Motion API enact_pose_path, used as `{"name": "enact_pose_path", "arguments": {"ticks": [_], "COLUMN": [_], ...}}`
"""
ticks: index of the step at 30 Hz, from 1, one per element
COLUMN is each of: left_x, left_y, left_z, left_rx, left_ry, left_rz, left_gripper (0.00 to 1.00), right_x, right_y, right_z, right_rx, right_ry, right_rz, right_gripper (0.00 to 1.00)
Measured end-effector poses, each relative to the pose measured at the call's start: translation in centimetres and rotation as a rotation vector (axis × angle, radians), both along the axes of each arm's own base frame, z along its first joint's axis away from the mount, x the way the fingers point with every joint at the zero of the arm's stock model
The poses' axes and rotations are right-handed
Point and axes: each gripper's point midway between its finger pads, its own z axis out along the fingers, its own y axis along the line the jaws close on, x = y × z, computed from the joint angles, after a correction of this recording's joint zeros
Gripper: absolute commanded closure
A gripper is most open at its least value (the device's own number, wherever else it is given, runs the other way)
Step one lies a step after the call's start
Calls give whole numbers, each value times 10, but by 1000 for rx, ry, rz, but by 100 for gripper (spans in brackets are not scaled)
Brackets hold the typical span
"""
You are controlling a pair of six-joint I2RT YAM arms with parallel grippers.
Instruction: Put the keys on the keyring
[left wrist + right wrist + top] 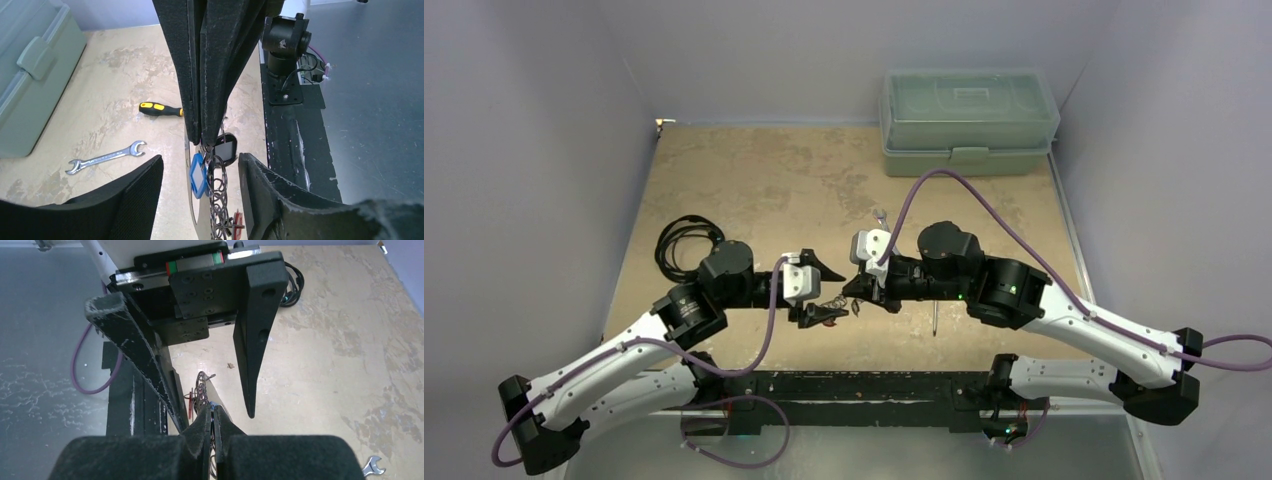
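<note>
My right gripper (pixel 214 416) is clamped on the keyring (pixel 193 212), fingers pressed together on its top edge, so the flat grey plate hangs edge-on below them. My left gripper (pixel 201 160) has its fingers apart, one on either side of the keyring, and neither touches it as far as I can see.

The keyring is well apart from the lidded box (pixel 969 120), on the box's near side and off to its left, about midway between my two arms.

The keys all hang at the keyring:
- blue-headed key (pixel 198 175) right against the plate
- black-headed key (pixel 226 151) just beside it, on the side away from the box
- red-headed key (pixel 237 221) lower down, also on the side away from the box

A wire ring (pixel 218 192) dangles among them. I cannot tell which of the keys are actually clipped on.

The screwdriver (pixel 160 109), with a yellow and black handle, lies flat on the table (pixel 754 180) to the right of the keyring. The wrench (pixel 106 157) also lies flat on the box's near side, apart from the box and from the screwdriver. The coiled black cable (pixel 686 245) lies far to the left of the box, near my left arm
</note>
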Motion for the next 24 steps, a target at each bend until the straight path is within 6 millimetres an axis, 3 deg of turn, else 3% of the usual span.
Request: {"name": "enact_pose_path", "arguments": {"ticks": [4,7,9,13,24], "left_x": [2,3,2,1,5], "left_y": [-3,-5,-5,-6,-2], "left_z": [-4,-8,-9,-10,-13], "left_rx": [10,21,25,24,42], "left_ry": [9,19,22,25,28], "left_rz": [-4,-7,-10,-18,15], "left_gripper": [49,59,68,100,100], "right_x": [0,-1,-1,-2,9], "right_y": [0,0,1,3,4], "right_z": [3,6,7,8,6], "right_rx": [16,28,33,42,83], "right_ry": [-10,-14,-15,-17,6], "right_rz": [3,7,9,18,-61], "right_gripper": [100,100,100,100,100]}}
